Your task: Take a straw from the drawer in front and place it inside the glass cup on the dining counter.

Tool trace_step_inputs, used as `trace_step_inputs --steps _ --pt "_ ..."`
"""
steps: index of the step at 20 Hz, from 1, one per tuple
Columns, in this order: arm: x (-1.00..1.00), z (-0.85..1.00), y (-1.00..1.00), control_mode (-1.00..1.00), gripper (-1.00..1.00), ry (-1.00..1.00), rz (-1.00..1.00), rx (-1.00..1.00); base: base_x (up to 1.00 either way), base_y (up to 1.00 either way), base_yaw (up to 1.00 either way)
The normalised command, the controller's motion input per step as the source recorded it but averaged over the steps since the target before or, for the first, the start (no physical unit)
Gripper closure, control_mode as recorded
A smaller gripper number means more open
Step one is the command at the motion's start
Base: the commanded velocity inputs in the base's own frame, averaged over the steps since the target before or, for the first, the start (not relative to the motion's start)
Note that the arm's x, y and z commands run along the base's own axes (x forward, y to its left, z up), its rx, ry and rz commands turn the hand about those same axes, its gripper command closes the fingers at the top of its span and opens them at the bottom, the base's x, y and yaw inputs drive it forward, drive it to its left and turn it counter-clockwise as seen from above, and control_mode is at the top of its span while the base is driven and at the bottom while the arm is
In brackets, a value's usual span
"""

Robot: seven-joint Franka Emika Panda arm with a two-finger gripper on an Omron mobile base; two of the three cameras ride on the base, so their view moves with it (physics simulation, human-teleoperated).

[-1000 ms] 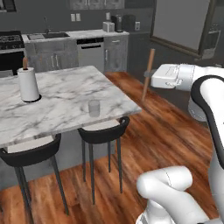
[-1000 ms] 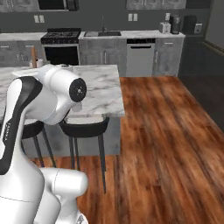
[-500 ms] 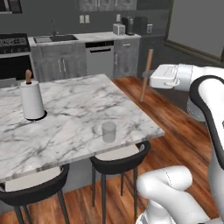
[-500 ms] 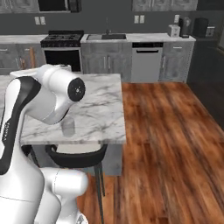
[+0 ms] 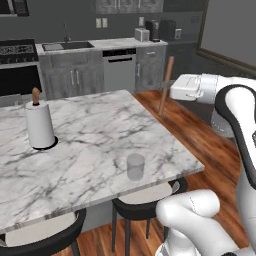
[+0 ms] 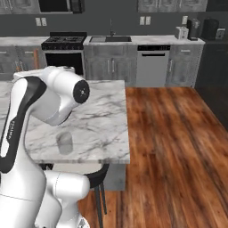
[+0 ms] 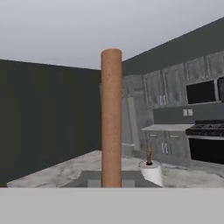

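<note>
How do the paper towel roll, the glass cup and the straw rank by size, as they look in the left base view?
1. The paper towel roll, clearly the bulkiest.
2. and 3. unsure: the straw, held by the gripper, looks longer yet far thinner than the glass cup, and the straw is nearer the camera.

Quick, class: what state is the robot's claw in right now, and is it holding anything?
Claw: closed on the straw, held off to the side of the dining counter.
</note>
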Motion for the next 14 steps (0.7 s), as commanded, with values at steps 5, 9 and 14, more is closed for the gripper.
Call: trace_step_inputs --steps 5,9,14 --pt "0.86 -0.19 -0.63 -1.0 1.0 0.0 0.37 0.09 0.0 0.0 0.0" --pt "0.85 -0.41 -0.59 -1.0 1.0 0.0 0.47 0.08 0.0 0.0 0.0" --pt "0.59 -0.51 -0.24 -1.0 1.0 0.0 0.44 0.02 0.0 0.0 0.0"
